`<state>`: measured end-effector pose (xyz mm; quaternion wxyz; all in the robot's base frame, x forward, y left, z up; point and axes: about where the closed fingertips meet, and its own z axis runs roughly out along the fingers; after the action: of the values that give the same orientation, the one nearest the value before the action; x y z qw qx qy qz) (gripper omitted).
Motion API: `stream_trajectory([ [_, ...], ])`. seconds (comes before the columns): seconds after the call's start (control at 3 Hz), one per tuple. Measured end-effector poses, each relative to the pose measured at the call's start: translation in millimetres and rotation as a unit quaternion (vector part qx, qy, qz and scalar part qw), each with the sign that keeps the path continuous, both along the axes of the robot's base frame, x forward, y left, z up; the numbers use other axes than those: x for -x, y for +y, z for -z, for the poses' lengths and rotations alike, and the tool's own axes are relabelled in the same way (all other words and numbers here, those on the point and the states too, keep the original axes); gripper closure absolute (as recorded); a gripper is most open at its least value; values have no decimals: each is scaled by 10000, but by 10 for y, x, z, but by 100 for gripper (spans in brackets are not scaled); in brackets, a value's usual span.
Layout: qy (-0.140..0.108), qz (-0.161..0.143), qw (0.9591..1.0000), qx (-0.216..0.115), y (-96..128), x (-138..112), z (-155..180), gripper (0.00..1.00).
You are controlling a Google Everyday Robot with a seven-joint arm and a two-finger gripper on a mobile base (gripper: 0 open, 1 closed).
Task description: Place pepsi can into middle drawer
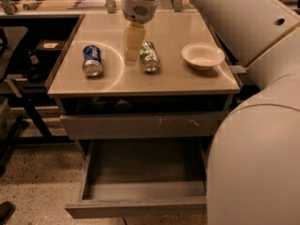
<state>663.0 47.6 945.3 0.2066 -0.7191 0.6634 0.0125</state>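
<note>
The pepsi can [92, 60], blue with silver ends, lies on its side at the left of the cabinet top [117, 81]. The gripper [132, 50] hangs over the top between the pepsi can and a green-and-silver can [150, 56], close beside the green one and about a can's length right of the pepsi can. It holds nothing that I can see. The middle drawer [136, 207] is pulled out below, its grey tray interior bare; its right part is hidden behind my arm.
A white bowl [202, 55] sits at the right of the top. A shut drawer front with white scuff marks [140, 124] is above the open drawer. My large white arm [253, 149] fills the right side. Desks and a chair stand at the left.
</note>
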Motion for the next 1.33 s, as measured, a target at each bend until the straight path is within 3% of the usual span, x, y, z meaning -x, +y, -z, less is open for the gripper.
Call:
stream_trajectory([
  [0.67,-285,-648,9966,-427,666,-465,-160,0],
  [1.33,-136,-673,9969,-388,879,-525,66,0],
])
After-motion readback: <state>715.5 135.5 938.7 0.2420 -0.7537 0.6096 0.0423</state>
